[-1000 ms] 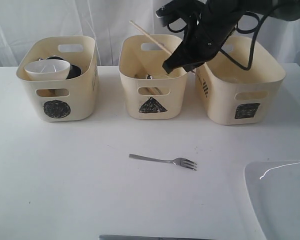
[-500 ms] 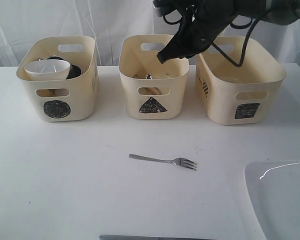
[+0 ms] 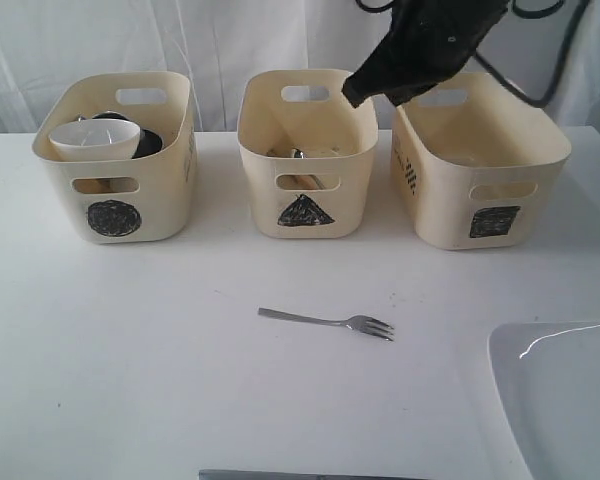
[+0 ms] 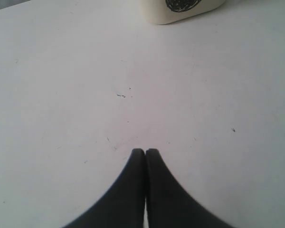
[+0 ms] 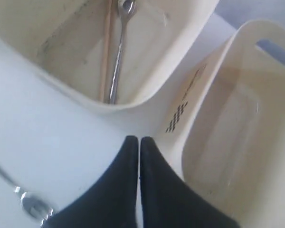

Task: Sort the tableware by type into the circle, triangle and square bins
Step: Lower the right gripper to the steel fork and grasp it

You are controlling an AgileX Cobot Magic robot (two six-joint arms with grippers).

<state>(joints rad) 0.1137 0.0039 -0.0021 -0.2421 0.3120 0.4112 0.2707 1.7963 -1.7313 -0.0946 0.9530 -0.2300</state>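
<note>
Exterior, progress: white bowl [image 3: 95, 138] in circle bin [image 3: 115, 215]; fork [image 3: 325, 322] unsorted on the tabletop [image 3: 180, 350].
Exterior, fork: long axis left-right, tines toward the clear tray.
Left wrist: left pincer [image 4: 145, 152] closed, empty, over tabletop.
Right wrist: right pincer [image 5: 139, 140] closed, empty; spoon [image 5: 118, 57] lies in triangle bin [image 5: 149, 71].

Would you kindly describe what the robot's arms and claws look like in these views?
The left claw and right claw are matt black. Each has two smooth fingers that curve inward and taper to narrow, rounded tips, with no markings visible. In the exterior view, the right arm appears as a bulky black housing with thin black cables looping from it.
</note>
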